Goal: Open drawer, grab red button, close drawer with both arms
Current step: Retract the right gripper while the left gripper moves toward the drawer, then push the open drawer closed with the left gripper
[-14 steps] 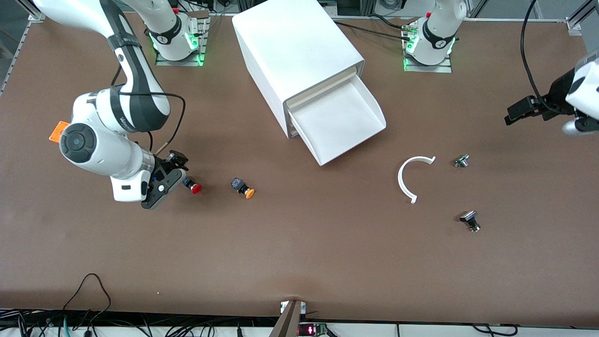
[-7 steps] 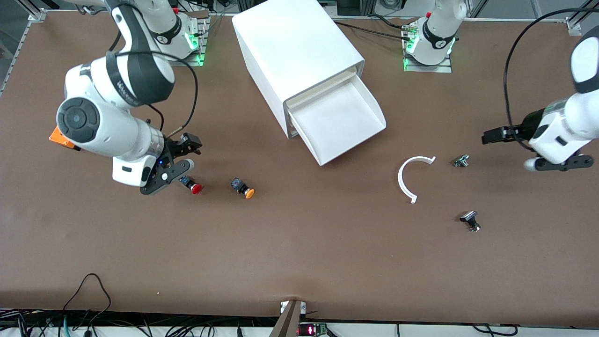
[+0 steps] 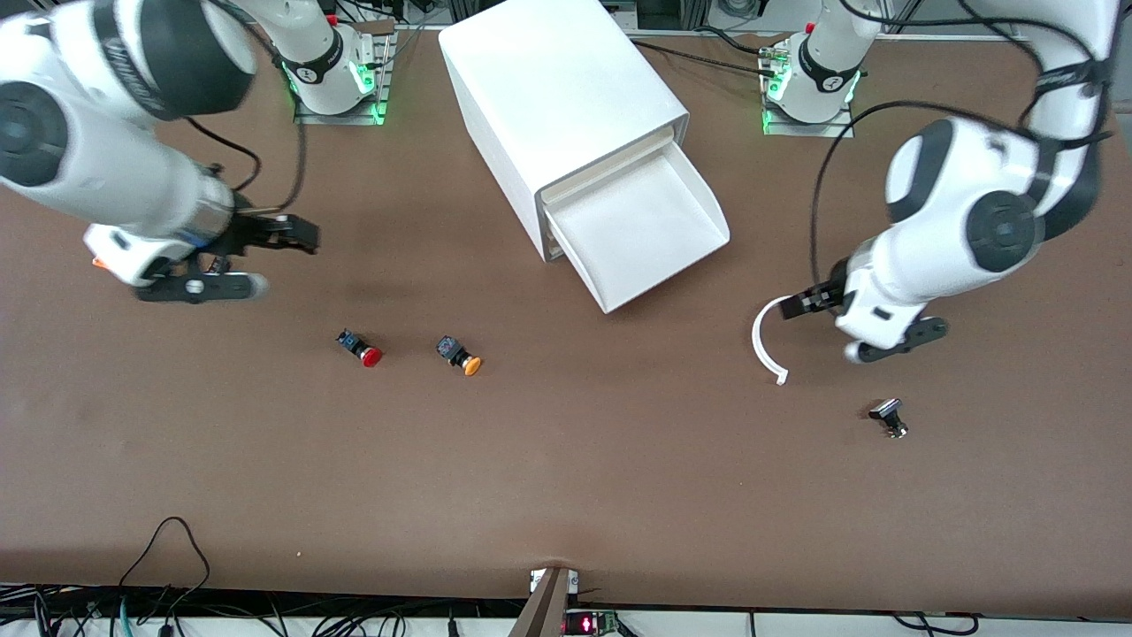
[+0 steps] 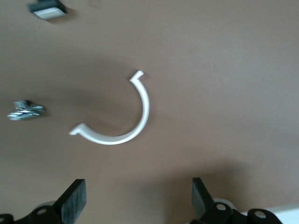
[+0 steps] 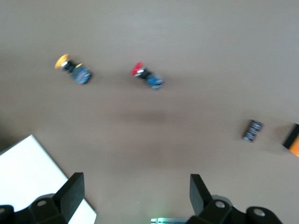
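The drawer (image 3: 650,232) of the white cabinet (image 3: 557,97) stands pulled out as a shallow white tray with nothing in it. The red-capped button (image 3: 361,350) (image 5: 147,77) lies on its side on the table, nearer to the front camera than the cabinet and toward the right arm's end. My right gripper (image 3: 281,261) (image 5: 135,196) hangs open above the table, apart from the button, with nothing between its fingers. Over the white C-shaped ring (image 3: 768,341) (image 4: 145,105) my left gripper (image 3: 822,332) (image 4: 138,200) is open and holds nothing.
An orange-capped button (image 3: 462,356) (image 5: 74,70) lies beside the red one. A black-and-metal part (image 3: 889,418) sits near the ring. The left wrist view shows a small metal part (image 4: 25,110). An orange box (image 5: 292,140) and a small black piece (image 5: 252,130) lie near the right arm.
My right gripper has risen and drawn back from the red button, which stays put. The left arm has swung in from the table's end to over the ring, covering a small metal part.
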You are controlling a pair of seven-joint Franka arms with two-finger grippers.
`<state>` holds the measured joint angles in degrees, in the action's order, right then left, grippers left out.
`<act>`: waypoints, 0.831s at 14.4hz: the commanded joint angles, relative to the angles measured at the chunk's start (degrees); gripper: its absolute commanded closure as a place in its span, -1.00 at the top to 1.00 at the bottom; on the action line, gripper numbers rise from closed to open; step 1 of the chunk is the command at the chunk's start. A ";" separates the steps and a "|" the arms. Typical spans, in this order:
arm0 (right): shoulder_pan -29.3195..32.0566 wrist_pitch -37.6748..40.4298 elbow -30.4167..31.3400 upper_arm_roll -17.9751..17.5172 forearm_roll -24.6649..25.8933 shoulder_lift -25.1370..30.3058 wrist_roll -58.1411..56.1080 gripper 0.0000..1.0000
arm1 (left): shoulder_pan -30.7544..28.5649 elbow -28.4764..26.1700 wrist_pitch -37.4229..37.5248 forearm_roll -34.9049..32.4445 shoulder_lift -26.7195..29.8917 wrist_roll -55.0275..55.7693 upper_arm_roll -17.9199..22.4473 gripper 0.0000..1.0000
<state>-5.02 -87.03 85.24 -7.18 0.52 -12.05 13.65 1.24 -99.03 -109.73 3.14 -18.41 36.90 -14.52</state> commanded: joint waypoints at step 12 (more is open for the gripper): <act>7.92 -5.88 0.55 5.95 0.18 4.23 -11.45 1.00 | 11.77 -15.57 -19.38 1.61 -2.08 26.47 -6.65 0.98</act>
<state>2.25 -94.10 85.19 -0.86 2.75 -8.62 2.63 13.05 -111.46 -128.39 3.54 -22.84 61.45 -19.52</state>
